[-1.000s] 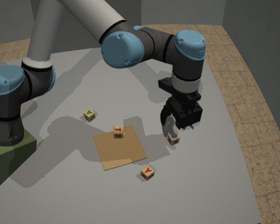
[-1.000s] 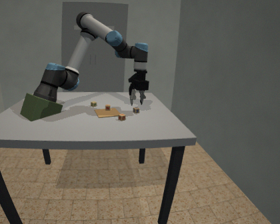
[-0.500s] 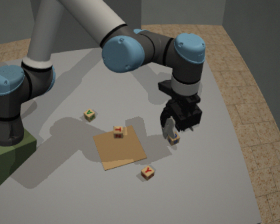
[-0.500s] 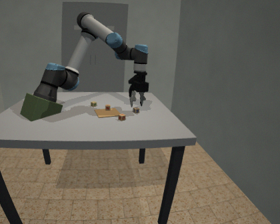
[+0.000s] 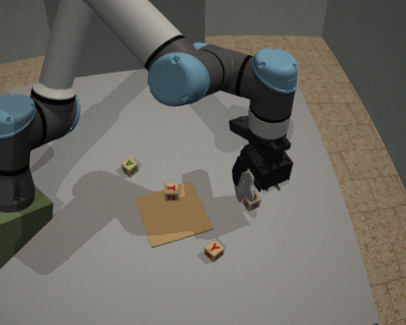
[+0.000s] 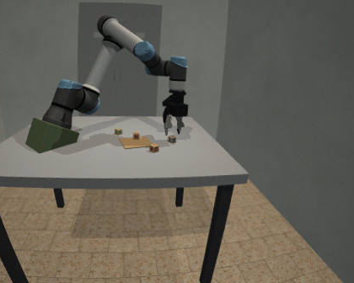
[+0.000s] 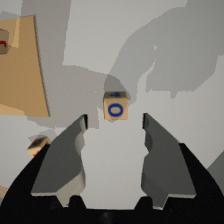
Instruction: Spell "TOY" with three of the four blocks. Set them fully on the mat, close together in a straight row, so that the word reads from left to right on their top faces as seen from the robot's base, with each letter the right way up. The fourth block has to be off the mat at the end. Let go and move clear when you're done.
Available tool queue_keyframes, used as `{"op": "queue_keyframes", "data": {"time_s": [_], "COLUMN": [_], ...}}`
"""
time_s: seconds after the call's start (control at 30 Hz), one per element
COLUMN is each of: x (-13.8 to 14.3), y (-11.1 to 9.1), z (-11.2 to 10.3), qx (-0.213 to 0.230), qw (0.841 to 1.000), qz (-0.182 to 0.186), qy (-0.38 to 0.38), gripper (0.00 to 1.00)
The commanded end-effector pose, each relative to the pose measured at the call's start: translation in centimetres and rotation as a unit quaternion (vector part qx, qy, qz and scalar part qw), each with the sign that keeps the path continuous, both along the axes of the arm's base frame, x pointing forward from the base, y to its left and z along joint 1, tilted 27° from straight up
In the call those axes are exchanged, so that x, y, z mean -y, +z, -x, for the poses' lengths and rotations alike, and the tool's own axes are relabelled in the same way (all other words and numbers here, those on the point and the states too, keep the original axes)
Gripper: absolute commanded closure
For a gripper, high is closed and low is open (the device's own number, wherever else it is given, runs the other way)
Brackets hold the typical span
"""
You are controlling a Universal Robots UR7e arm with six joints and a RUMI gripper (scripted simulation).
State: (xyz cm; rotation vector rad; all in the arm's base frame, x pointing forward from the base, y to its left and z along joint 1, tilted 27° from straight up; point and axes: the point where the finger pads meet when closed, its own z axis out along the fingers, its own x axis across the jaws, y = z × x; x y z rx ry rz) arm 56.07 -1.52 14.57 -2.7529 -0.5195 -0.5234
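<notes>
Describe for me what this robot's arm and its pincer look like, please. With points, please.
The arm has pale grey tubes, dark grey joints with black rings, and rounded light-blue caps. The black, angular two-jaw pincer (image 5: 246, 195) (image 6: 173, 132) (image 7: 115, 115) has grey, notched, tapering fingertips. I see no loose cables.

Bare robotics test room, lab-type. Evidence: grey-topped table (image 5: 296, 271) (image 6: 115, 166) on dark legs, seen in exterior view; robot arm (image 5: 180, 79) (image 6: 145, 50) mounted on a green block (image 5: 15, 237) (image 6: 51, 136) at the table's 9 o'clock in that view. Floor (image 5: 392, 232) (image 6: 127, 253) is tan speckled tile. Plain grey-green walls (image 5: 392, 58) (image 6: 300, 126), one running along 3 o'clock. Tall grey double-door cabinet or doorway (image 6: 119, 84) at 12 o'clock, cannot tell which; two thin vertical handles near its middle. Small lettered blocks and a tan mat (image 5: 175, 220) (image 6: 135, 142) (image 7: 20, 75) on the table, like a manipulation trial.
</notes>
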Motion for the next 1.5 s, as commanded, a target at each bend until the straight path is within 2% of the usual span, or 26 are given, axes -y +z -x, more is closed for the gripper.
{"op": "queue_keyframes", "data": {"time_s": [0.0,0.27,0.73,1.47], "x": [0.0,-0.2,-1.1,-1.2], "y": [0.0,-0.5,-2.9,-3.2], "z": [0.0,-0.2,-1.0,-1.1], "qx": [0.001,0.001,0.001,0.001], "qw": [1.000,1.000,1.000,1.000], "qz": [0.000,0.000,0.000,0.000], "qy": [0.000,0.000,0.000,0.000], "gripper": [0.60,0.60,0.60,0.60]}}
